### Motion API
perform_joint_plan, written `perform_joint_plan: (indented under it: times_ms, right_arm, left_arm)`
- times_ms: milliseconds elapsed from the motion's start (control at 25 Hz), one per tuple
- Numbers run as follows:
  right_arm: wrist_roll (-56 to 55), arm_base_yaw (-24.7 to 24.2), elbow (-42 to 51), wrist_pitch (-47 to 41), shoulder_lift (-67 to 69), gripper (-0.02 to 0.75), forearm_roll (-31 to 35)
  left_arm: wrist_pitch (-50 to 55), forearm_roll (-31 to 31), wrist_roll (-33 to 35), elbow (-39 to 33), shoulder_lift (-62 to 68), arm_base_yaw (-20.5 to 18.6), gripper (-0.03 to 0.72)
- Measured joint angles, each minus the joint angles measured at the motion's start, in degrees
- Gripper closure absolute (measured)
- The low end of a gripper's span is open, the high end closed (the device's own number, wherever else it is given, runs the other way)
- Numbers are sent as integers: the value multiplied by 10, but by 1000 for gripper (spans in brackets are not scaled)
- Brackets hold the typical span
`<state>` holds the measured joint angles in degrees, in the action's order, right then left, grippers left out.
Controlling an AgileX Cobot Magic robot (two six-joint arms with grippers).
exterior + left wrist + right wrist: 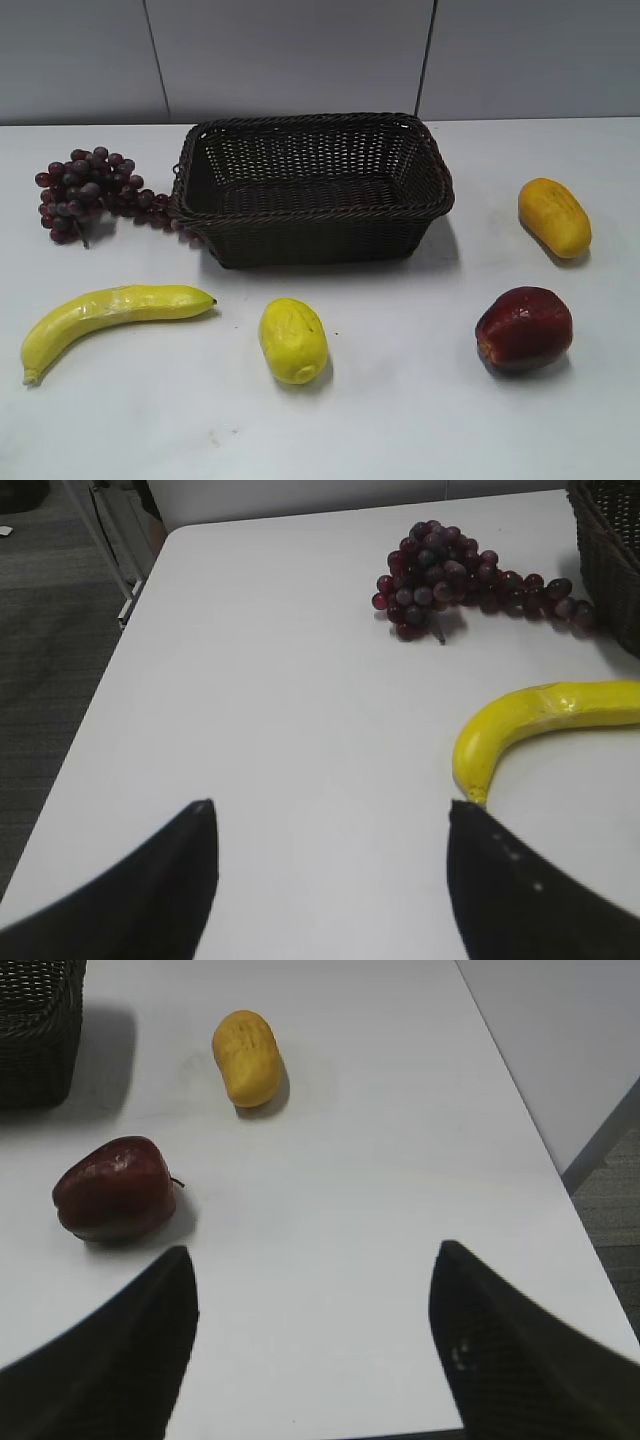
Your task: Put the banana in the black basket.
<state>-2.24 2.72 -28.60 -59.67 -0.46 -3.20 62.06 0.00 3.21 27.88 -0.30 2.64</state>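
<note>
Banana, long curved glossy yellow (110, 312), lies lower left on white worktop (400, 400); dark woven wicker basket (312, 185) upper centre. We see left pincer (330, 815) and right pincer (312, 1260) released, grasping nothing.

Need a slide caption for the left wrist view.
Open left pincer above the table, banana just ahead, grapes beyond.

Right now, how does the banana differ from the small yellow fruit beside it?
The banana is long and curved with a dark tip; the lemon-like fruit is a short oval. The banana lies left of the lemon-like fruit. Both are yellow and rest on the table, outside the black basket.
</note>
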Motion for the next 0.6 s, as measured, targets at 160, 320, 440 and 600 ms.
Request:
perform_joint_plan:
  times_ms: [160, 320, 440, 600]
  right_arm:
    - [0, 0, 0, 0, 0, 187, 0]
    - [0, 0, 0, 0, 0, 187, 0]
    - [0, 0, 0, 0, 0, 187, 0]
    - [0, 0, 0, 0, 0, 187, 0]
  left_arm:
    - [0, 0, 0, 0, 0, 0, 165]
    - [0, 0, 0, 0, 0, 0, 181]
    - [0, 0, 0, 0, 0, 0, 185]
    - [0, 0, 0, 0, 0, 0, 184]
